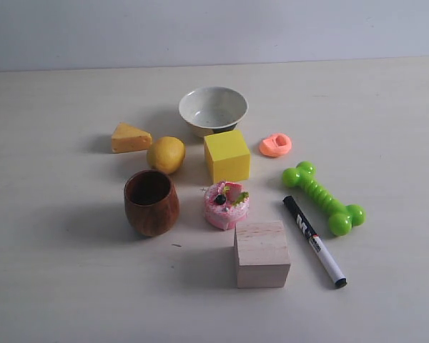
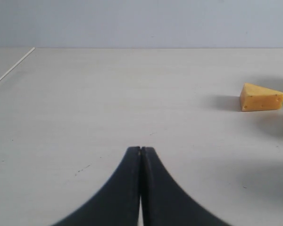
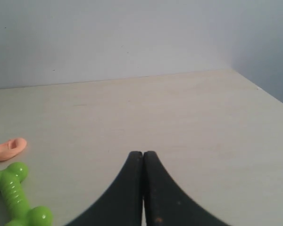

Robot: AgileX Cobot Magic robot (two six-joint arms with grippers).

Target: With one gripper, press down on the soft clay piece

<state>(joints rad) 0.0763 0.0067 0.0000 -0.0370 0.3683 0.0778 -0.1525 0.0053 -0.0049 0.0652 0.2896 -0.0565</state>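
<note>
The soft clay piece (image 1: pixel 275 145) is a small salmon-orange lump, flattened with a dent, lying on the table right of the yellow cube. It also shows in the right wrist view as a low clay piece (image 3: pixel 8 149) off to one side, well apart from my right gripper (image 3: pixel 143 154), which is shut with nothing in it. My left gripper (image 2: pixel 141 149) is shut and empty over bare table, with only the cheese wedge (image 2: pixel 262 97) in its view. Neither gripper shows in the exterior view.
Around the clay stand a white bowl (image 1: pixel 213 109), yellow cube (image 1: pixel 227 155), lemon (image 1: pixel 166 154), cheese wedge (image 1: pixel 130 138), brown wooden cup (image 1: pixel 151 202), pink toy cake (image 1: pixel 227 204), wooden block (image 1: pixel 262 254), black marker (image 1: pixel 314 241) and green toy bone (image 1: pixel 323 196).
</note>
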